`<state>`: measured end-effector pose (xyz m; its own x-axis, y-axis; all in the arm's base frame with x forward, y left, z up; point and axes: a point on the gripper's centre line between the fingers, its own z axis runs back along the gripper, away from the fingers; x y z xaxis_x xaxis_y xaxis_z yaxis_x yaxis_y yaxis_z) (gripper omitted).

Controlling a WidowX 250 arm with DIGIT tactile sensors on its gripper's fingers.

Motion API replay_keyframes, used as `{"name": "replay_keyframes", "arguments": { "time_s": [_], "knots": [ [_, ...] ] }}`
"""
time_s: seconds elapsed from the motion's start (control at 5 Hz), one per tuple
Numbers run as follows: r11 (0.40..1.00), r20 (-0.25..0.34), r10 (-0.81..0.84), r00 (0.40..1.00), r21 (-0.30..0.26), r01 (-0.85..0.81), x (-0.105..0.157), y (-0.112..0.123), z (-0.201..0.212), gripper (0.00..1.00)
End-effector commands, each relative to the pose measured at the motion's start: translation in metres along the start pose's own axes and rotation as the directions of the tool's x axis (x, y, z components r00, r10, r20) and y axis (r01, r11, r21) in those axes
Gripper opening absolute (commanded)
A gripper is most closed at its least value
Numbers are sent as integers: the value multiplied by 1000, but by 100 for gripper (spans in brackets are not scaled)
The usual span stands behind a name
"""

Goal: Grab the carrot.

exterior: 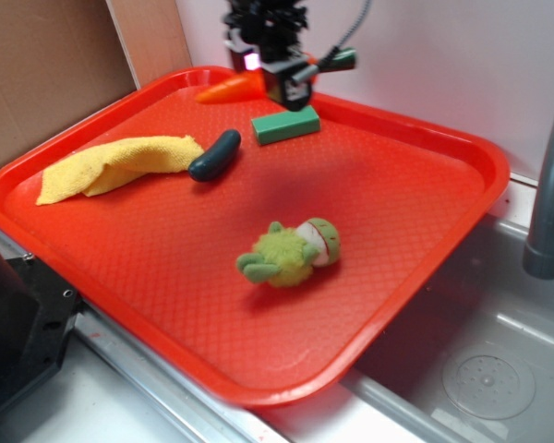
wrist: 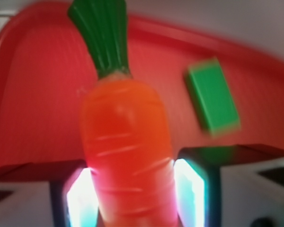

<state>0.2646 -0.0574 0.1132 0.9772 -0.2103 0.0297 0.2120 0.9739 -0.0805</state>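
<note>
Wrist view shows the carrot [wrist: 128,156] filling the gap between the two fingers [wrist: 80,198], which press against its sides: the gripper [wrist: 132,198] is clamped on it, green stem pointing away. Exterior view puts the gripper [exterior: 282,88] and carrot [exterior: 229,89] at the tray's [exterior: 425,277] far edge, the block [exterior: 286,125] just beside. Cucumber [exterior: 215,155] touches the cloth [exterior: 120,164] near the left edge; a plush [exterior: 291,254] lies mid-tray.

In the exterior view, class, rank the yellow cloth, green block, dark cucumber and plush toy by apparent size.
1. Yellow cloth, clearly largest.
2. Plush toy, though it sits nearer the camera.
3. Green block and dark cucumber: too alike to rank.
</note>
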Motion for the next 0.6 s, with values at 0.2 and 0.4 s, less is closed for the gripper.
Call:
{"name": "replay_keyframes", "arguments": {
  "time_s": [0.2, 0.4],
  "knots": [
    [960, 100, 258, 961, 87, -266, -77, -19, 56, 0],
    [968, 56, 237, 970, 70, -240, -69, -14, 51, 0]
  ]
}}
